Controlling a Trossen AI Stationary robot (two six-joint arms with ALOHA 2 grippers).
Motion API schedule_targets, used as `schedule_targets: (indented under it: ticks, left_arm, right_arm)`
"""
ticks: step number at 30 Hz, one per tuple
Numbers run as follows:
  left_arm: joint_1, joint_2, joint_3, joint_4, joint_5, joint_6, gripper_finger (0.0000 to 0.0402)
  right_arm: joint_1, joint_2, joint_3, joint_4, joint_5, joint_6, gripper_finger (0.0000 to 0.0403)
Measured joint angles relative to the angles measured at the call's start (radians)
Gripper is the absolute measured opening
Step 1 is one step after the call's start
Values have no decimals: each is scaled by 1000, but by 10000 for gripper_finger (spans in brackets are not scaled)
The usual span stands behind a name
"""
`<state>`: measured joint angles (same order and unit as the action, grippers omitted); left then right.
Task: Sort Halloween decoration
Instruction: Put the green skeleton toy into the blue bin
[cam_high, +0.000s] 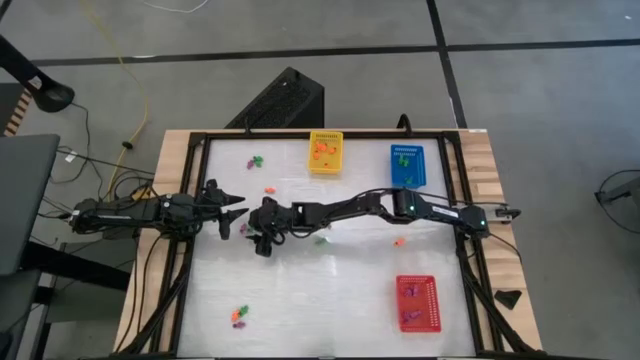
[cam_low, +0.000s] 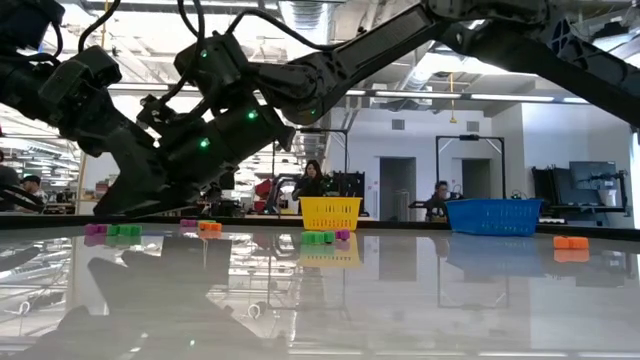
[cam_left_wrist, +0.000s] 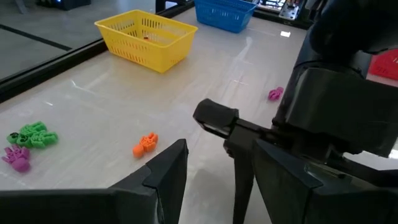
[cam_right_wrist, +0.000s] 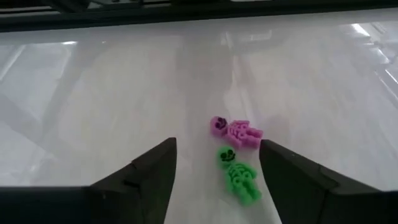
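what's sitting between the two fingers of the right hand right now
In the right wrist view, two tiny skeleton trinkets lie on the table between the open right hand's fingers: a purple skeleton and a green skeleton, side by side. Neither is gripped.

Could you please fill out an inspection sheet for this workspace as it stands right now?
Surface: white glossy table, wooden side strips.
Job's things: skeleton trinkets scattered; purple skeleton and green skeleton lie between the right gripper's fingers; yellow basket, blue basket and red basket each hold some.
Clutter: nothing seen.
Grippers: left gripper open, empty; right gripper open over the pair.
Cables: yellow cable on floor.
Surroundings: black box behind table; people seated in room.
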<state>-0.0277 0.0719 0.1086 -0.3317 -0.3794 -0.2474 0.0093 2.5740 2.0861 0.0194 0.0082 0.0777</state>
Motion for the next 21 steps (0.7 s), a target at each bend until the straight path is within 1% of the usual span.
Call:
schedule_targets:
  ticks: [2,5,9,14,17,21]
  left_arm:
    - [0,0,0,0,0,0,169]
    - [0,0,0,0,0,0,169]
    - [0,0,0,0,0,0,169]
    - [0,0,0,0,0,0,169]
    - [0,0,0,0,0,0,169]
    - [0,0,0,0,0,0,169]
  right_arm:
    - [0,0,0,0,13,-3,264]
    - [1,0,-15,17,66,-5,265]
    - [-5,1,-45,24,43,1,265]
    - [-5,-2,-88,55,65,6,264]
    - [-5,-2,-113,113,76,3,251]
    - [-5,-2,-115,127,76,0,212]
